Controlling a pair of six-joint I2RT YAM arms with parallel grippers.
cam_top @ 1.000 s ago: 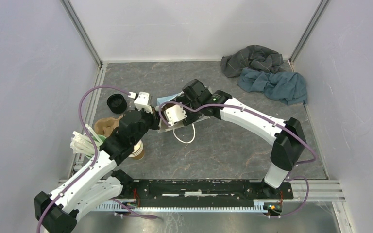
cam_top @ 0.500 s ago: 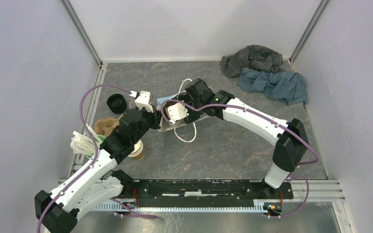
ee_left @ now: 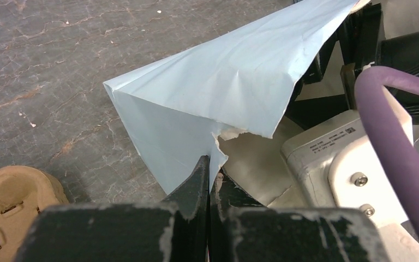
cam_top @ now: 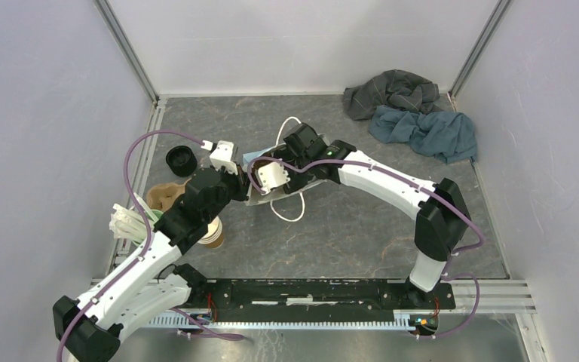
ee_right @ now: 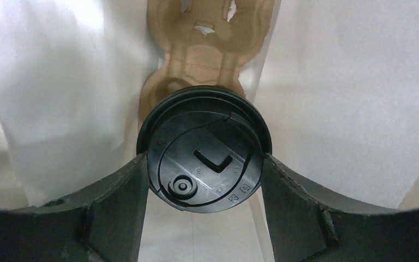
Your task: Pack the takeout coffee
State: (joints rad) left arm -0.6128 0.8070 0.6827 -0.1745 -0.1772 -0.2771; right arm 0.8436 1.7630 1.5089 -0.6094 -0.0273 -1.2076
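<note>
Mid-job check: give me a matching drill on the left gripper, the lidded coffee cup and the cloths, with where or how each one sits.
Things:
1. left gripper
2. small takeout coffee cup with round black plastic lid
3. crumpled grey and blue cloths

States:
A. far right corner of the grey table
B. fingers shut on the edge of the pale blue paper bag
C. between the fingers of the right gripper, inside the bag

Pairs: 1-B, 2-C, 3-A

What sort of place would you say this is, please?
Most likely a robot test cell, not a café: plain pale walls on metal framing, a left arm and right arm bolted to a rail at the edge of the table, and props such as a paper bag and a lidded coffee cup.
</note>
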